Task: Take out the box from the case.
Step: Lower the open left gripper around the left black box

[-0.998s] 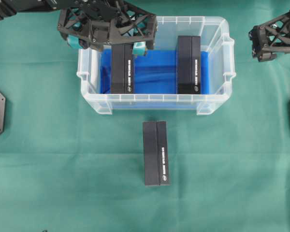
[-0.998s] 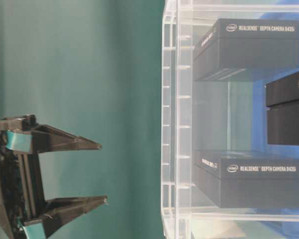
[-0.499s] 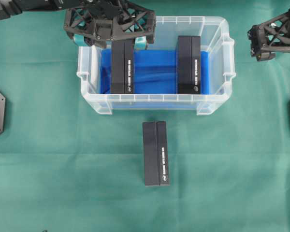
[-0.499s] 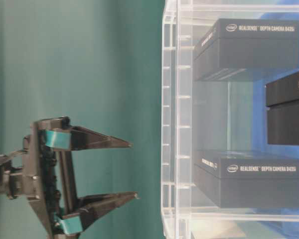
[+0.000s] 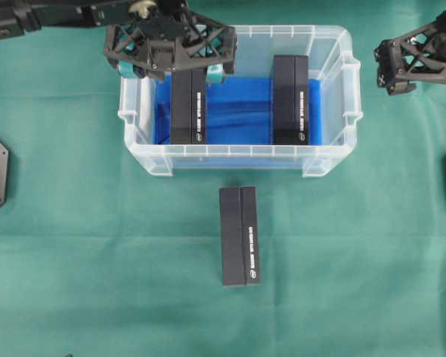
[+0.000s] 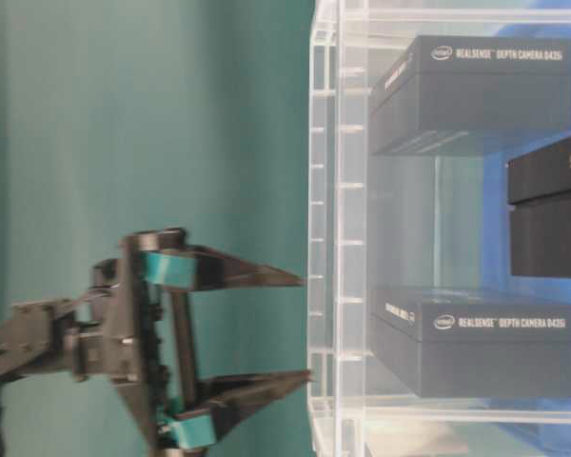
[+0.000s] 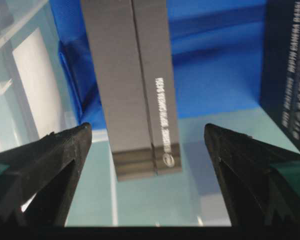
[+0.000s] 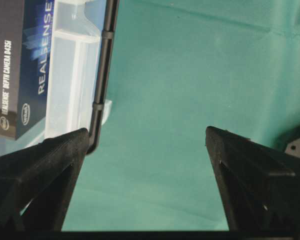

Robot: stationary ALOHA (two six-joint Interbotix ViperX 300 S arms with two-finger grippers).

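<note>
Approach step: left gripper [image 5: 171, 71], jaws wide and empty, above the left RealSense box [image 5: 188, 106] in the case [image 5: 334, 160], upper-left frame; next, descend and close.

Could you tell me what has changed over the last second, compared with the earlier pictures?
The left claw, open, moved toward the case and now hangs over its rim above the left box, holding nothing. The right claw edged slightly toward the case, open. The right box and the box on the table stayed put.
</note>
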